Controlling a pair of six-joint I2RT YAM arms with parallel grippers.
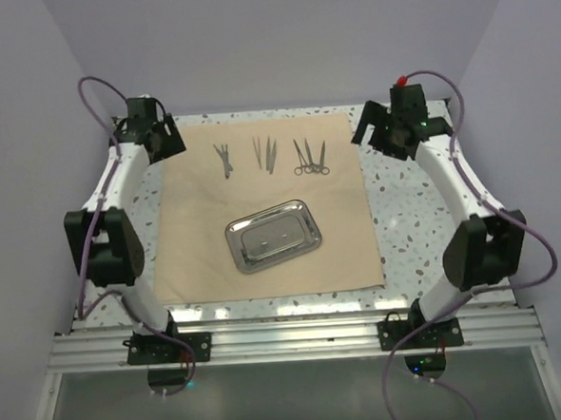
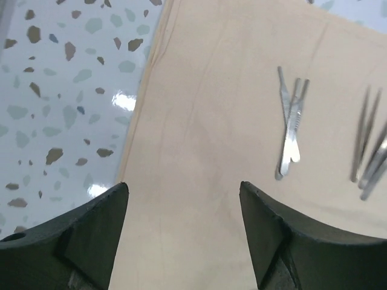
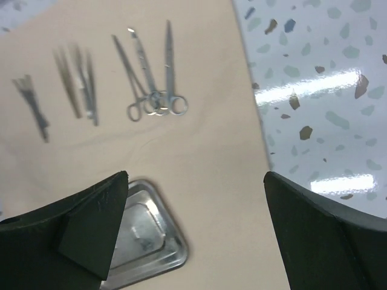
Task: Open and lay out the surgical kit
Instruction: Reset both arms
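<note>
Black matte fingers [image 2: 91, 235] of the left claw [image 2: 184, 193] stand spread and empty over the smooth tan cloth [image 2: 205, 121]. Flat steel handles [image 2: 289, 130] lie crossed ahead of it, to the right. The right claw [image 3: 196, 181] is likewise spread wide, gripping nothing, above the same sheet. The shiny round-cornered tray [image 3: 145, 241] is partly hidden behind one finger, with ring-handled scissors [image 3: 154, 78] ahead and slim tweezers [image 3: 78, 81] further left.

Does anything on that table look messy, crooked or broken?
Nothing looks broken or spilled. Two small things stand out: the tray sits slightly turned against the straight edges of the cloth, and the leftmost tools lie crossed over each other instead of side by side.
</note>
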